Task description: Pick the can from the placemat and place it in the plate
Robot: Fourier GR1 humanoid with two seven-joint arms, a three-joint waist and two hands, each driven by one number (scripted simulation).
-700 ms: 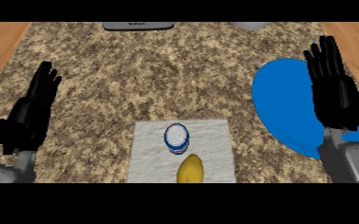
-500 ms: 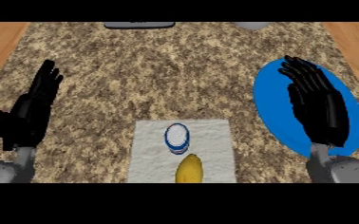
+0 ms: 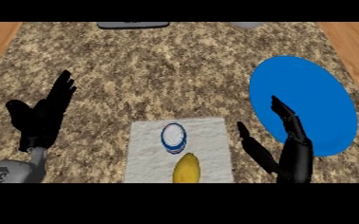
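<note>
A small white can with a blue rim [image 3: 173, 137] stands upright on the pale cloth placemat [image 3: 210, 147], near the mat's middle, with a yellow banana-like fruit [image 3: 186, 169] lying just beside it toward the view's lower edge. Seen from above, the can's round top and part of its side wall show, so its long axis runs vertically, straight up from the speckled stone surface [image 3: 161, 66].

The right robot hand [image 3: 284, 147] hangs near the placemat's right edge, between the mat and the round blue plate [image 3: 298, 90], fingers slightly bent and thumb spread toward the can, holding nothing. The left robot hand [image 3: 42, 118] rests open at the view's left, fingers up, well apart from the mat.

The can is probably light and rigid, with a smooth curved wall that may slip under a shallow pinch. The sensible hold would be around its side wall at mid-height, thumb on one side and fingers opposite, approaching from the right so the fruit is not nudged. Kept upright, it should set down flat in the plate, which lies well apart to the right.
</note>
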